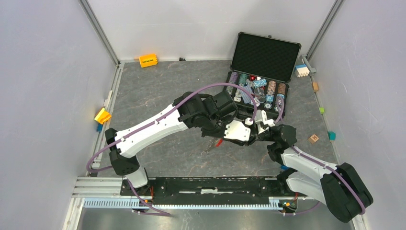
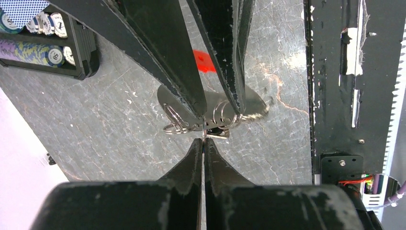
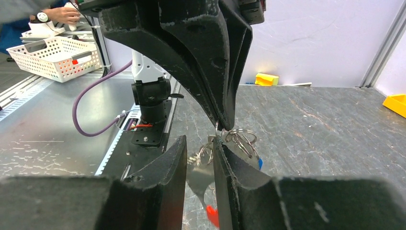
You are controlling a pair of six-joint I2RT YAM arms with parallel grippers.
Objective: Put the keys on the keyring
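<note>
Left pincer [image 2: 204, 143]: black, two fingers pressed tight together. As best I can see, the tips pinch a thin bit of the keyring's wire.
Right pincer [image 3: 200, 143]: black, fingers spread part way, one on each side of a flat silver piece. I cannot tell if they touch it.
Keyring [image 3: 242, 138]: thin silver metal loops with a bright red oval fob [image 1: 219, 142]. It is held up between the two pincers, over the middle of the grey stone-look desk [image 1: 158, 91]. The fob hangs down below.
Keys [image 2: 213, 103]: small flat silver metal ones, bunched right against the loops between the right pincer's fingers.
How it will handle: my guess is light, hard and slippery. The loops can swing and twist, and the wire is springy.
Where to hold: I would pinch a key by its flat sides and hold the ring by its wire, close to the gap.
Count: two pincers, one red fob and a few small loops. I can pick out one flat key for sure, but the rest are too tangled to count. One black case of colourful poker chips [image 1: 265, 55] sits farther back.
</note>
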